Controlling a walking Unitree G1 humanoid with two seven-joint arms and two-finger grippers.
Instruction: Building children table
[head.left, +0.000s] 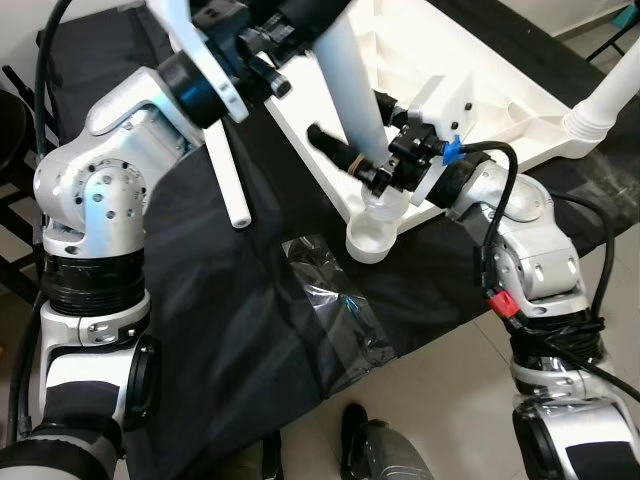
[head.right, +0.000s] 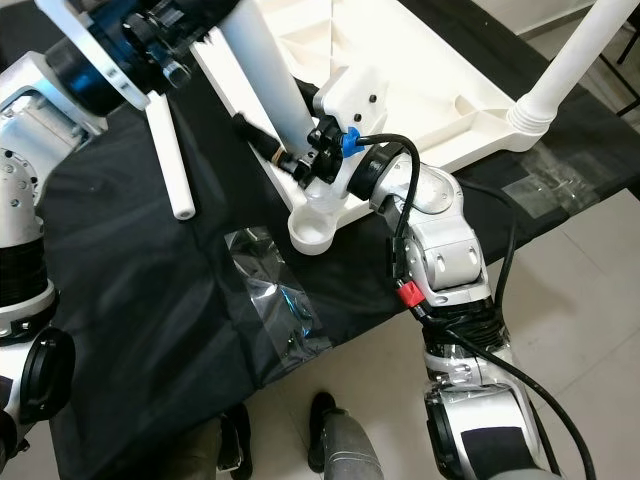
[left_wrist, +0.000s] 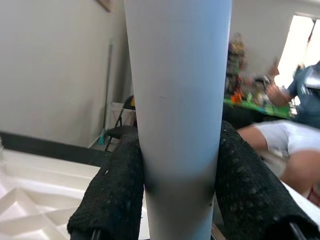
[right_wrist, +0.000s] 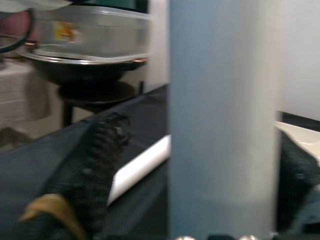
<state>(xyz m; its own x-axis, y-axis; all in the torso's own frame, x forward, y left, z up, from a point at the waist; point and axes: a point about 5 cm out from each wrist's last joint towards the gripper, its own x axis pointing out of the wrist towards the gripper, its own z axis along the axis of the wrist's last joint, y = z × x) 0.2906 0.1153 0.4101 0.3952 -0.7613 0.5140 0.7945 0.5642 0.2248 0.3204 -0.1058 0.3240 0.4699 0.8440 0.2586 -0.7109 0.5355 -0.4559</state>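
A white table top (head.left: 440, 50) lies upside down on a black cloth. A white leg tube (head.left: 352, 95) stands tilted, its lower end at the corner socket (head.left: 372, 240). My left gripper (left_wrist: 177, 145) is shut on the tube's upper part, both pads pressed against it. My right gripper (head.left: 345, 150) is low on the same tube, just above the socket, open, with one finger (right_wrist: 95, 165) standing off the tube and the other at its far side. A second loose leg (head.left: 225, 170) lies on the cloth beside the table top.
Another leg (head.left: 610, 95) is fitted at the far right corner. Crumpled clear plastic (head.left: 335, 300) lies on the cloth near the front edge. A person's shoes (head.left: 375, 450) stand on the tiled floor just below it. A person sits in the background of the left wrist view.
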